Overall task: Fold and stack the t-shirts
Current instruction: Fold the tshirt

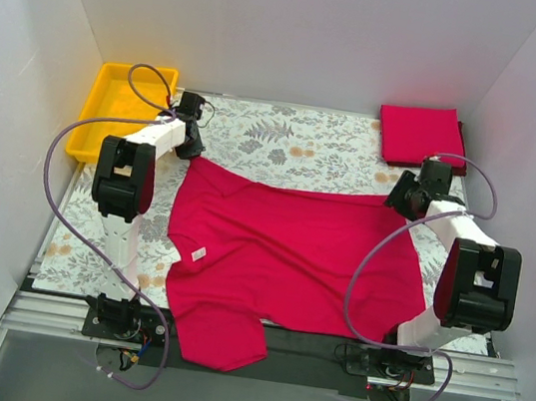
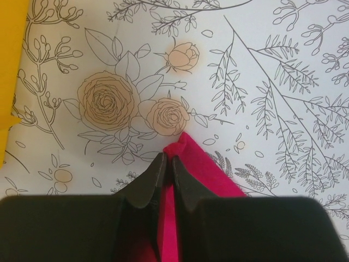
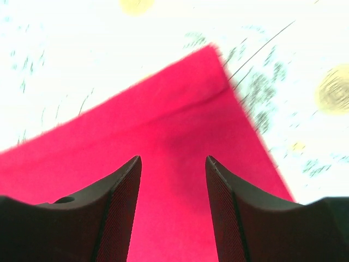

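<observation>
stretches the left arm forward, clamps the left gripper shut; bends the right arm forward, holds the right gripper pointed down, jaws apart.

One crimson-red short-sleeved cloth t-shirt lies spread and slightly rumpled across the middle of the floral bench. Its white neck tag faces up at the left, one sleeve hangs over the near edge, and its far left corner is pinched in the left hand. A second crimson-red t-shirt, folded square, rests at the far right corner.
</observation>
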### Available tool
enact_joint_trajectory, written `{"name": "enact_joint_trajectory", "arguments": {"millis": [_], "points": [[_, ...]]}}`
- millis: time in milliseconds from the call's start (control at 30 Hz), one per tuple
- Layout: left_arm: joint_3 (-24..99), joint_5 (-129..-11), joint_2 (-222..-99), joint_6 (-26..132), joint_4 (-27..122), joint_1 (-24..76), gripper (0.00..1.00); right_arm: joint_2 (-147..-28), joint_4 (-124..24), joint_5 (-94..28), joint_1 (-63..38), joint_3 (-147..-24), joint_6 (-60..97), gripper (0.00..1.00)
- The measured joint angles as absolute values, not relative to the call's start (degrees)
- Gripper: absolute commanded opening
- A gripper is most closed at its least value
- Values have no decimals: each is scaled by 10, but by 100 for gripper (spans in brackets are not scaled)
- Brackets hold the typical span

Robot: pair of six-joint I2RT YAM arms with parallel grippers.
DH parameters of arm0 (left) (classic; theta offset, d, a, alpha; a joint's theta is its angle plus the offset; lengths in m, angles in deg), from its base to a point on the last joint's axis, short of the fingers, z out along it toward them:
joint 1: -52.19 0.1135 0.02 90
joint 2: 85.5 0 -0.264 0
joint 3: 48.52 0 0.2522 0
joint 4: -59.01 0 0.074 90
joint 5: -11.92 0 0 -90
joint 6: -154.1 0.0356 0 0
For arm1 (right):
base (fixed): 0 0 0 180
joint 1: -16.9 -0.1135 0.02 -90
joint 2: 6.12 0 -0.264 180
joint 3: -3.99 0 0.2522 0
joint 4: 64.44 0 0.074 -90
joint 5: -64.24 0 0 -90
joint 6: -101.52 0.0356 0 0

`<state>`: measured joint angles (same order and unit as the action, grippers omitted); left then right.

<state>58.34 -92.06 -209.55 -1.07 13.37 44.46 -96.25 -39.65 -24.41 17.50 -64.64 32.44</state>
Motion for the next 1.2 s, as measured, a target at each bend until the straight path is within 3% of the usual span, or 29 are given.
{"name": "enact_joint_trajectory", "arguments": {"millis": [433,900,1200], "points": [[583,-920,-2091,-8,118,445,1,-1083,-451,-271,239,-702,352,52],[583,-920,-2091,-8,118,445,1,-1114,-479,-370,243,-731,354,49],[583,-920,-2091,-6,118,445,0,-1115,-483,-343,243,-738,368,47]]}}
